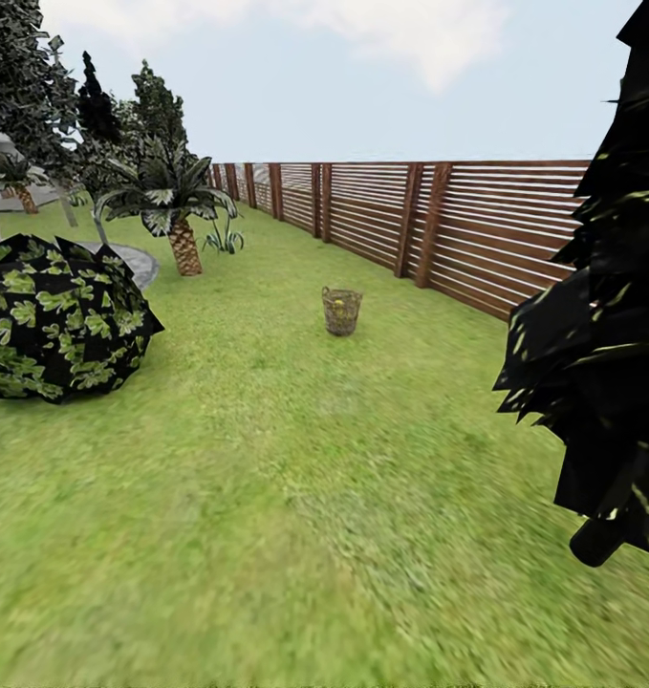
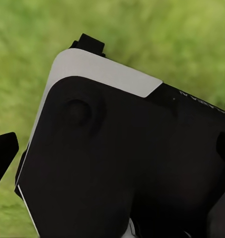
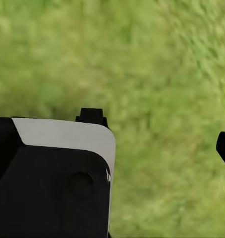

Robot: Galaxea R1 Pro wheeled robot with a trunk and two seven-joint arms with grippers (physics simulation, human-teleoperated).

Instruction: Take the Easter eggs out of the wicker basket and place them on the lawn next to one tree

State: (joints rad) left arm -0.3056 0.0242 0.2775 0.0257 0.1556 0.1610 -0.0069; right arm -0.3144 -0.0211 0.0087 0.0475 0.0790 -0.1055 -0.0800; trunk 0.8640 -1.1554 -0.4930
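Observation:
The wicker basket (image 1: 341, 311) stands on the lawn (image 1: 295, 497) some way ahead, a little right of centre, near the slat fence (image 1: 429, 225). A bit of yellow egg (image 1: 336, 306) shows through its weave; I cannot tell how many eggs are inside. A tree with dark, white-flecked foliage (image 1: 18, 86) rises at the far left. In the left wrist view, my left gripper (image 2: 112, 148) hangs over grass, one fingertip (image 2: 3, 153) at the frame's edge, nothing between the fingers. My right gripper (image 3: 112, 148) is likewise open over grass, with a fingertip (image 3: 224, 148) at the edge.
A round dark bush (image 1: 56, 320) sits at the left, with a small palm (image 1: 176, 215) behind it. An all-black tree (image 1: 601, 334) stands close on the right. A black-and-white panel of my own body (image 2: 117, 163) lies under each wrist camera.

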